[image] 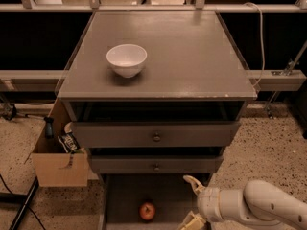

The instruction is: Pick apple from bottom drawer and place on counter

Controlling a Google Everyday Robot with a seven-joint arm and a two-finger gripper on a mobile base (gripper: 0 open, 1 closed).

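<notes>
In bottom drawer [127,195]: apple [147,211] | jaws right of it, spread wide, seemingly empty

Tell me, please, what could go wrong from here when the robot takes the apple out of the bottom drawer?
1. The gripper, jaws open, is to the right of the apple in the bottom drawer; a sideways touch might roll the round apple away.
2. The middle drawer is close above the gripper, so lifting could bump it.
3. The white bowl stands on the counter; placing near it could knock it.
</notes>
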